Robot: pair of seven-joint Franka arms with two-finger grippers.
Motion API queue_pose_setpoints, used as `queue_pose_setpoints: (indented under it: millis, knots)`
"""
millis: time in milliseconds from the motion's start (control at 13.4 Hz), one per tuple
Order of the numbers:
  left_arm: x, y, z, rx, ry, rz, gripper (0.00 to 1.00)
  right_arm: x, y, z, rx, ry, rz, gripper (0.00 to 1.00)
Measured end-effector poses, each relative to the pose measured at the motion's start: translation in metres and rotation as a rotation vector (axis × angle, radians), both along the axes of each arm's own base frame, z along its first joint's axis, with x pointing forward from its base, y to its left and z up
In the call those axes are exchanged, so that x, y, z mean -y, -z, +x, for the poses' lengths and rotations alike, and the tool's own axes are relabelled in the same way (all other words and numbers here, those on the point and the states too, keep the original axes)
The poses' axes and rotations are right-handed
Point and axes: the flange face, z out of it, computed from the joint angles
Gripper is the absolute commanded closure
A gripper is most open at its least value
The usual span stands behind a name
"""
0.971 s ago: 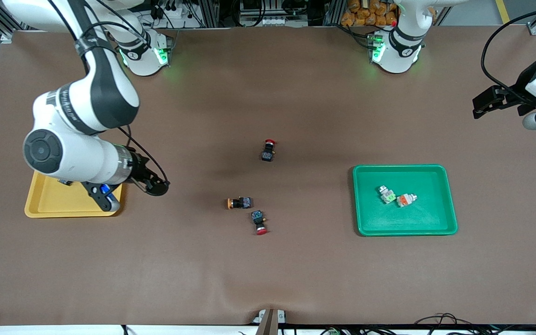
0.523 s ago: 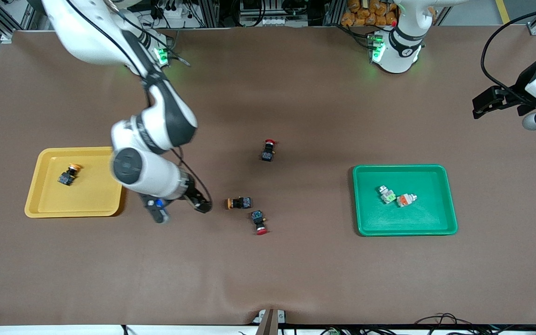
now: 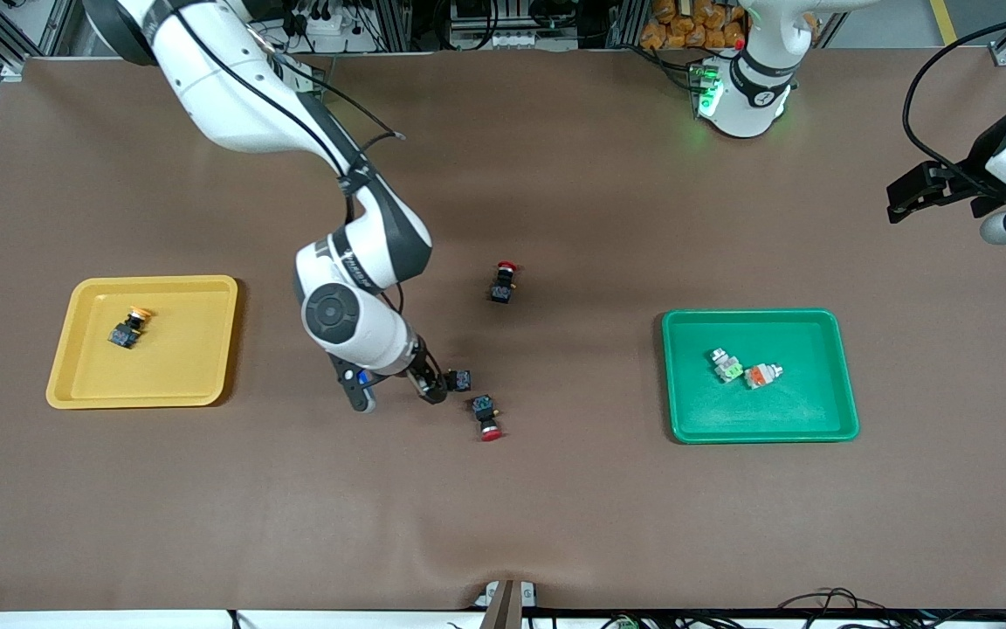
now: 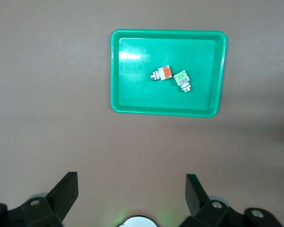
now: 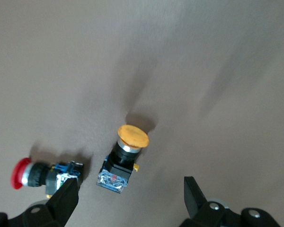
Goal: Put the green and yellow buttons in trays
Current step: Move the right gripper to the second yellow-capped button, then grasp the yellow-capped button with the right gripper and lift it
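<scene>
Hovering low over the table's middle, the right gripper (image 3: 430, 384) has its jaws spread wide and empty. A yellow button (image 5: 123, 156) lies on its side just below it, cap and black body between the two fingertips in the right wrist view; in the front view the gripper hides its cap. A red button (image 5: 42, 173) lies just beside it, near one finger (image 5: 61, 208).

Step in hand, as I judge: approach to the last loose yellow button. One yellow-capped button (image 3: 127, 329) already sits in the yellow tray (image 3: 62, 389); two pale buttons (image 3: 744, 369) sit in the green tray (image 3: 686, 432).

Next move calls for a straight descent and closing across the black body, keeping clear of the red button.

The left gripper (image 4: 131, 198) waits high above the green tray's end of the table, jaws apart, holding nothing.
</scene>
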Motion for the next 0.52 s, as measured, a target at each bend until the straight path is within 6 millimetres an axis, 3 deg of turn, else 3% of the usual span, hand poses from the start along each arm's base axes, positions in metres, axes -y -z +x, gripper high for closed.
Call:
queue_pose_setpoints:
  millis: [523]
  knots:
    - [0.0, 0.005, 0.0, -0.008, 0.0, 0.001, 0.0, -0.012, 0.05, -0.004, 0.024, 0.039, 0.006, 0.1]
